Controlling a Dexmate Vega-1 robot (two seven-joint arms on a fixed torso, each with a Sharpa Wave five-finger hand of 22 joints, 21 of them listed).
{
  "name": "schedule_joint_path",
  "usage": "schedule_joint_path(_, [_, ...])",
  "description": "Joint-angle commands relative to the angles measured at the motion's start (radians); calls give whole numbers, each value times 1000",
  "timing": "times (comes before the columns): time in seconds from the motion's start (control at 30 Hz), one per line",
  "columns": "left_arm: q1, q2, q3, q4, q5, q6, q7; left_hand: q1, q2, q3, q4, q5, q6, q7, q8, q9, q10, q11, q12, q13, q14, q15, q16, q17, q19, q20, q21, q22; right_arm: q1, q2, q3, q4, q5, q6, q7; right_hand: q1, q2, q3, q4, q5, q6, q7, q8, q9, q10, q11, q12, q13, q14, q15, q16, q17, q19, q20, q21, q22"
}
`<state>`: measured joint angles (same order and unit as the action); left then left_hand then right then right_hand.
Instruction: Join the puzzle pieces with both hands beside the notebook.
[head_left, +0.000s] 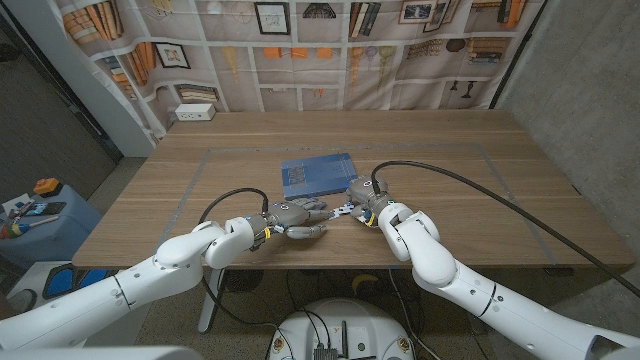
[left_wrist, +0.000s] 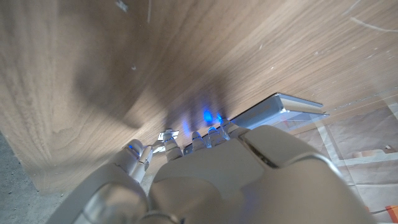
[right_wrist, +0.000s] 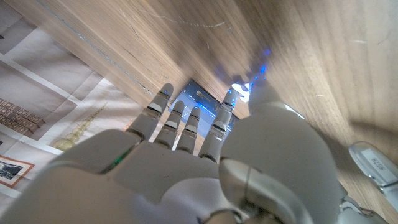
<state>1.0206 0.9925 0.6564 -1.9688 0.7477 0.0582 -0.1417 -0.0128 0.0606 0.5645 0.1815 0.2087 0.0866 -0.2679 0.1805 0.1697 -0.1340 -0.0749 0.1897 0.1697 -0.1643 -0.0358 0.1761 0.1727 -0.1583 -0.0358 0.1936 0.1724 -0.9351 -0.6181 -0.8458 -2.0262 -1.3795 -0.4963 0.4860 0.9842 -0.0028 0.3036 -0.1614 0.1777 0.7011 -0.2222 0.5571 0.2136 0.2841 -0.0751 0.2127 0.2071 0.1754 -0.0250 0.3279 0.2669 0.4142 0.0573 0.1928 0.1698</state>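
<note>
Blue notebook (head_left: 318, 175) lies mid-table (head_left: 480, 215); at its six o'clock I see my left hand (head_left: 295, 218) and right hand (head_left: 362, 205) meeting. The head view shows a puzzle piece in my right hand; I cannot tell my left hand's grasp.

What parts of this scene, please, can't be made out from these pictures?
- Puzzle pieces: exact shape too small to read in the head view, between the left hand and right hand.
- Notebook: cover print too small; in the wrist views the hands hide most of it.
</note>
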Motion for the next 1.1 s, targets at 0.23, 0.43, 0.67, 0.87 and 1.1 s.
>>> schedule_joint_path(0.23, [11, 2, -3, -9, 7, 13, 10, 8, 113, 5, -2, 3, 86, 48, 2, 2, 7, -1, 5, 3, -32, -65, 6, 1, 3, -116, 4, 1, -11, -9, 13, -18, 16, 12, -11, 1, -18, -4, -3, 3, -22, 1, -12, -1, -4, 7, -4, 1, 2, 7, -1, 3, -1, 2, 2, 2])
schedule_joint_path(0.43, [14, 5, -4, -11, 8, 12, 13, 8, 113, 6, -2, 3, 85, 48, 1, 2, 7, -2, 4, 3, -31, -65, 5, 1, 3, -116, 3, 1, -8, -1, 17, -21, 27, 7, 12, 2, -22, -5, -3, 3, -27, 1, -15, -1, -6, 7, -5, 2, 1, 8, -2, 2, -2, 4, 1, 2])
schedule_joint_path(0.67, [18, 5, -5, -12, 7, 14, 18, 8, 113, 6, -2, 3, 87, 48, 1, 2, 11, -2, 5, 3, -29, -64, 6, 1, 5, -117, 4, 1, 1, 5, 22, -26, 46, -1, 49, -1, -24, -8, 0, 4, -49, 2, -27, -4, -14, 9, -8, 2, -5, 12, -5, 2, -6, 7, 0, 2])
schedule_joint_path(0.87, [20, 8, -7, -12, 6, 13, 20, 8, 113, 7, -2, 3, 87, 48, 1, 2, 12, -1, 5, 3, -28, -64, 6, 1, 6, -118, 4, 1, 6, 5, 23, -34, 49, -5, 63, -6, -25, -11, 4, 6, -86, 2, -48, -8, -27, 11, -12, 2, -14, 19, -11, 3, -12, 12, -2, 2])
schedule_joint_path(1.1, [18, 8, -8, -8, 7, 10, 24, 8, 113, 8, -3, 3, 87, 48, 0, 2, 12, -1, 5, 3, -27, -64, 5, 1, 7, -117, 4, 1, 5, 2, 31, -45, 59, -11, 61, -17, -29, -18, 9, 7, -120, 3, -68, -11, -36, 16, -14, 3, -21, 26, -15, 3, -18, 15, -2, 2])
